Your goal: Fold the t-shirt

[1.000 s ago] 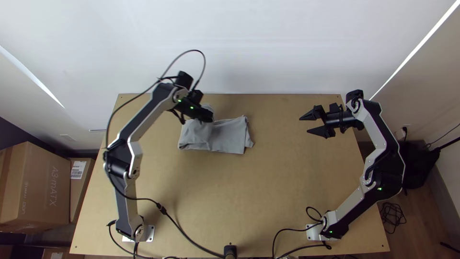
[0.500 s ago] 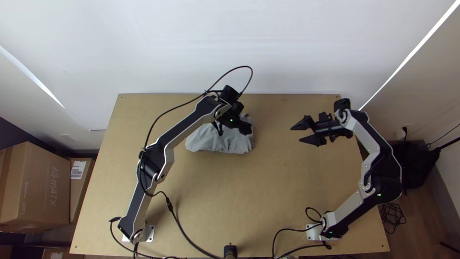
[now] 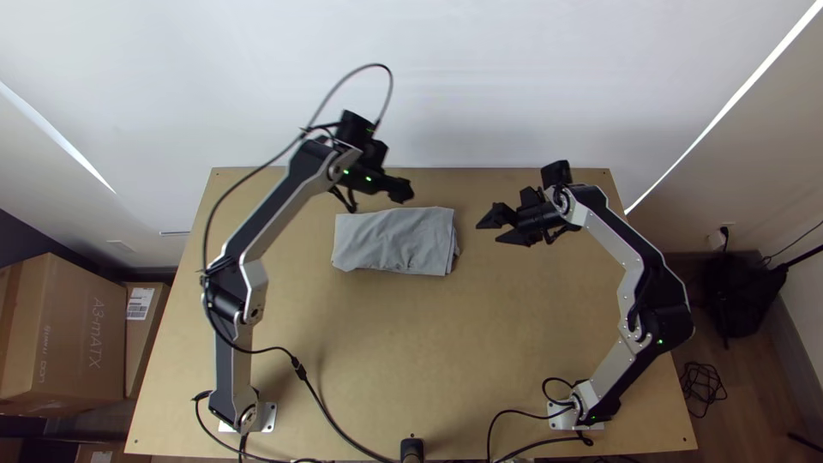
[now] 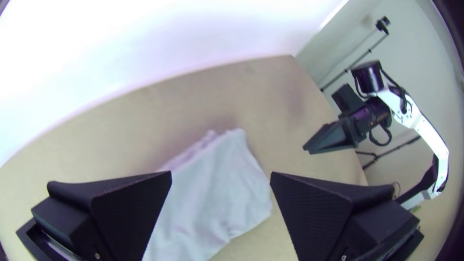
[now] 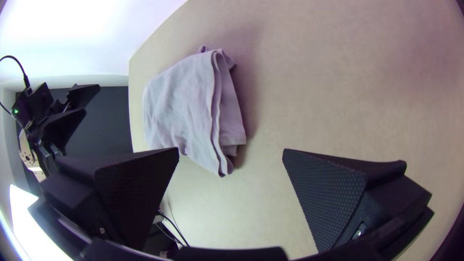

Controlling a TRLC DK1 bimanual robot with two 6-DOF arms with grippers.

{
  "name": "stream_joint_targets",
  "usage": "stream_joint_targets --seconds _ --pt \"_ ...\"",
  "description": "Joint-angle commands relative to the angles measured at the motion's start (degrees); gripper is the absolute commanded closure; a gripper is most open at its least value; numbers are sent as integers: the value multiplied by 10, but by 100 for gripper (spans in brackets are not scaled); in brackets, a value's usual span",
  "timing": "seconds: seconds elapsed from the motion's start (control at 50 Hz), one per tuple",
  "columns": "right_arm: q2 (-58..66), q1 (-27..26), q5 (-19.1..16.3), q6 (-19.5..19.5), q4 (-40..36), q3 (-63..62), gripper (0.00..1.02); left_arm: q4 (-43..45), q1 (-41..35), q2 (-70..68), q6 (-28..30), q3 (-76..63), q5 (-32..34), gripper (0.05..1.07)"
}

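Observation:
The grey t-shirt (image 3: 394,241) lies folded in a flat rectangle near the table's far side, its layered edges stacked on the right. Above its far edge is my left gripper (image 3: 399,190), clear of the cloth; in the left wrist view the left gripper (image 4: 221,176) stands open, with the t-shirt (image 4: 212,188) beyond and between its fingers. To the right of the cloth, my right gripper (image 3: 495,228) stands open and apart from it. From the right wrist view, the right gripper (image 5: 231,152) has nothing between its pads, and the t-shirt (image 5: 188,104) shows several layers along one edge.
The wooden table (image 3: 386,360) has bare surface in front of the cloth and on both sides. A cable (image 3: 334,429) runs from the left arm to the near edge. A white wall (image 3: 411,86) rises behind, and cardboard boxes (image 3: 69,334) stand off the left side.
My left gripper went right over the cloth, then back left and away from it. The t-shirt's top now lies flatter and smoother, a raised piece laid down. My right gripper has moved left toward the cloth.

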Motion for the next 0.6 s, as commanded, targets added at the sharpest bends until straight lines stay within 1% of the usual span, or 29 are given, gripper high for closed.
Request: stream_joint_targets --seconds 0.0,0.08,0.12,0.32,0.44,0.58 --pt "40 19 5 8 17 39 3 -7 25 -73 10 -13 -39 10" --pt "67 34 7 7 30 65 3 -3 49 -111 11 -22 -88 10" --pt "82 41 7 7 35 78 3 -1 62 -129 10 -28 -101 10" --pt "154 73 7 7 39 140 3 10 141 -217 4 -61 -103 10" --pt "197 92 7 8 39 180 3 36 181 -273 12 -133 -103 10" --pt "247 112 6 8 39 227 3 46 218 -336 14 -208 -102 10"
